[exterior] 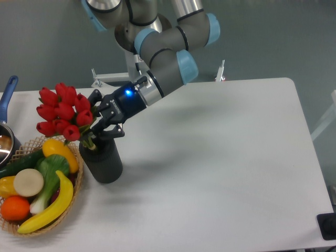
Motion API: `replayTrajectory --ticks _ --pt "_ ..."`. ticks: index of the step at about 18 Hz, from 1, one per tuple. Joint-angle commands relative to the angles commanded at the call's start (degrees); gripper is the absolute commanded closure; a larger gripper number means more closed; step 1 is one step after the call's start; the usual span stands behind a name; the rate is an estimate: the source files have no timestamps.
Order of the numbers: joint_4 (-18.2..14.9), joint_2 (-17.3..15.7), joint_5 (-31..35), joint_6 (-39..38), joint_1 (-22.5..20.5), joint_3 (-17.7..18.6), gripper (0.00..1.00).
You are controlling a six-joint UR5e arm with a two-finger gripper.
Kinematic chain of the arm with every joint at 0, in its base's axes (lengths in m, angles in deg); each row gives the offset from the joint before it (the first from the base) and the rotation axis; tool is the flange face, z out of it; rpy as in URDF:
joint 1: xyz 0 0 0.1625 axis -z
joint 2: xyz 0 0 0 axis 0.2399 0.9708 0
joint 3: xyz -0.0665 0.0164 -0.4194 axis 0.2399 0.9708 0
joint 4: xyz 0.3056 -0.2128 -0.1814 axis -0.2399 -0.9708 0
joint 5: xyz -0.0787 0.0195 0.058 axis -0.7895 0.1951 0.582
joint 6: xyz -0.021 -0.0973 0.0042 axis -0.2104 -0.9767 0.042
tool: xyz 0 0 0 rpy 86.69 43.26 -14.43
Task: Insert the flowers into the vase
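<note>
Nearest the camera, at the table's (220,173) lower left corner, sits a wicker basket (73,197) of produce: a yellow banana (47,210) curving along its front, an orange (14,208), a pale round slice (28,182), a green leafy vegetable (51,170), a dark green cucumber (21,163) and a yellow pepper (59,152) toward the back. A small dark object (328,226) shows at the lower right edge of the view.

Just beside the basket, on its right, stands the vase (102,160), a dark matte cylinder, upright on the white tabletop. The flowers (64,112), a tied bunch of red tulip buds, lean up and to the left from its mouth; the green stems reach down into the opening, so the lower ends are inside the vase while the buds hang above the basket's far rim.

The gripper (100,122) comes in from the right, tilted downward toward the vase mouth. Its dark fingers (107,128) are closed around the stems just below the buds, pinching the bunch right over the vase rim. A blue light glows on the wrist behind them.

Farther back the grey arm (168,58) with pale blue joint caps rises toward the top of the view. At the left edge a pot with a blue handle (7,97) is partly visible.
</note>
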Motion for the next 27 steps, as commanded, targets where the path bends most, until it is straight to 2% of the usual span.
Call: replayTrajectory --ticks 3,8,12,14,20,25,27 --pt "-0.1 0.3 0.4 0.1 -0.1 0.4 0.27" --pt "-0.1 -0.8 0.4 0.1 -1.6 2.2 0.21" --pt "-0.2 -3.2 5.7 0.0 -3.1 4.0 0.05" --pt "-0.2 -3.9 7.0 0.1 -4.1 5.1 0.01" --pt "-0.3 -7.7 8.6 -0.2 -8.0 7.3 0.0" --pt "-0.3 -7.7 9.8 -0.4 -11.0 6.9 0.0" --pt "-0.4 -6.2 11.1 -0.3 -12.7 5.5 0.0"
